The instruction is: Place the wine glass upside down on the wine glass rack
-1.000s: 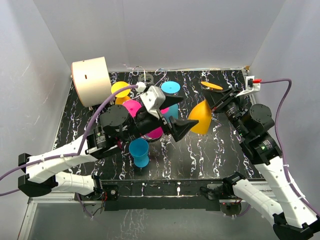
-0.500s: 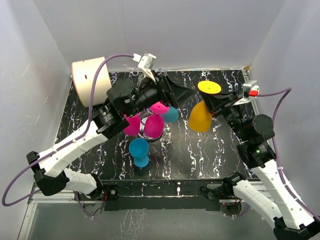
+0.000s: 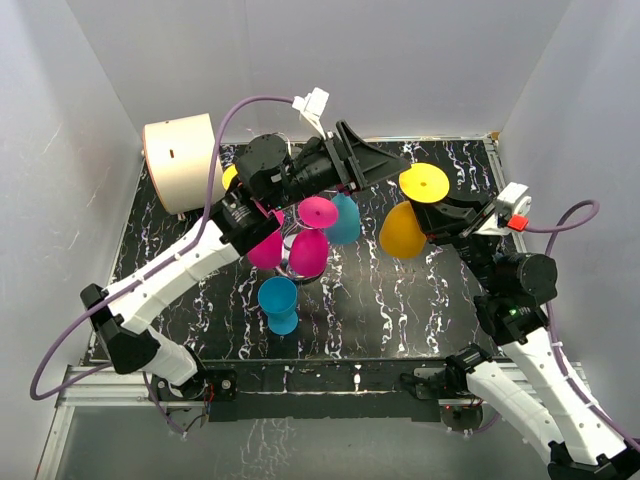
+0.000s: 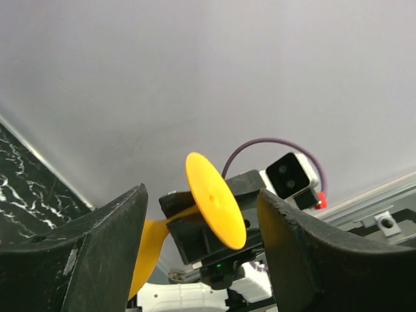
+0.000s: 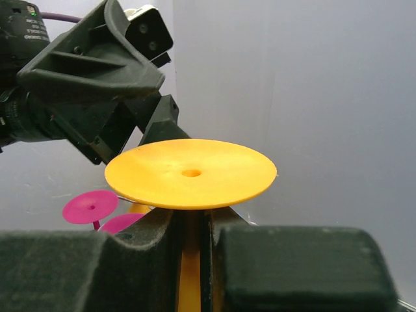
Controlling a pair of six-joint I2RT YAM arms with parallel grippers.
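- Black, white-veined bench point(image 3: 400, 300) fills the overhead view, white walls around it.
- Thin silver wire wine glass rack point(image 3: 289, 243) stands left of centre, with pink plastic glasses point(image 3: 308, 250) and a teal plastic glass point(image 3: 343, 220) hanging on it upside down.
- Right fingers point(image 3: 445, 212) are clamped on the stem of an orange plastic wine glass point(image 3: 403, 232), held in the air foot-up, right of the rack and apart from it.
- Left fingers point(image 3: 385, 168) stand apart, empty, near the orange foot at upper centre.
- Blue plastic glass point(image 3: 278, 303) stands on the bench below the rack; a beige cylinder point(image 3: 182, 160) sits upper left.
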